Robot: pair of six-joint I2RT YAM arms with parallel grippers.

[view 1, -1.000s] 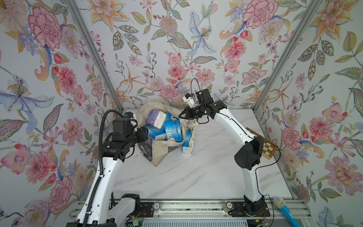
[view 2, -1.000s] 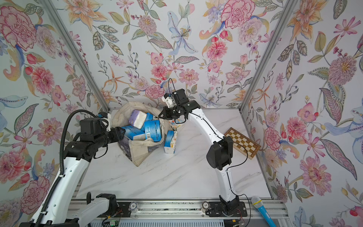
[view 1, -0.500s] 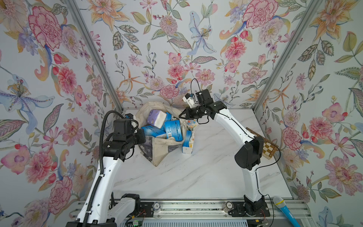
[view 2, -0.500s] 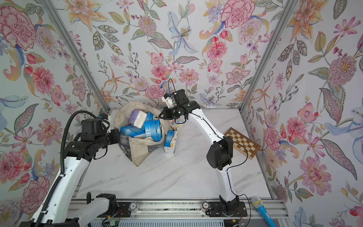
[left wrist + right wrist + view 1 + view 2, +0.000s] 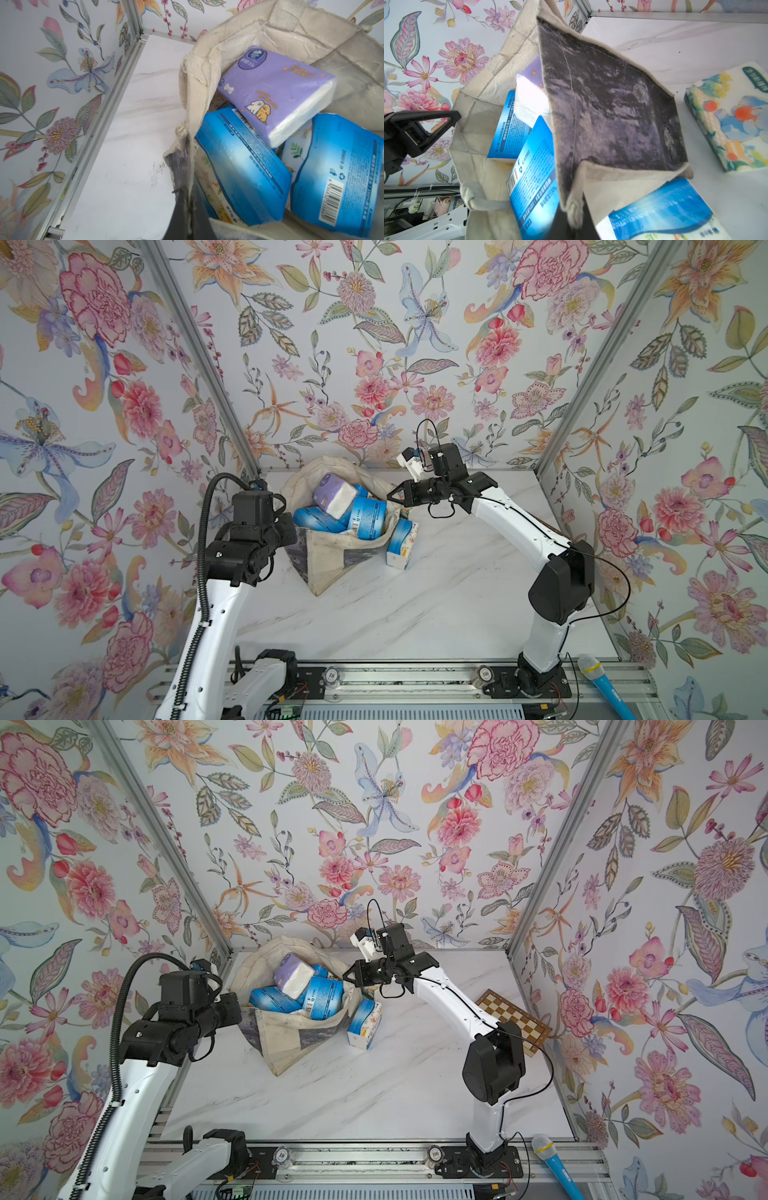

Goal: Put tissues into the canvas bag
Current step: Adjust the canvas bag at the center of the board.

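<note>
You have on the tabletop point(image 5: 415, 605): bag point(image 5: 332, 564), 1. Showing inside it: lavender pack point(image 5: 334, 494), 1; blue packs point(image 5: 318, 520), 2; more underneath, number unclear. Loose packs point(image 5: 726, 116) beside it, 2. Chessboard point(image 5: 515, 1019), 1. Microphone point(image 5: 600, 680), 1.

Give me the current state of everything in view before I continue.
canvas bag: mouth open, rim pinched on both sides.
left gripper: jaws shut on bag rim.
right gripper: jaws shut on bag rim.
lavender pack: in bag, on top.
blue packs: in bag.
floral pack: outside, on table.
blue-and-white pack: outside, against bag.
chessboard: lying on table.
microphone: lying on front rail.
</note>
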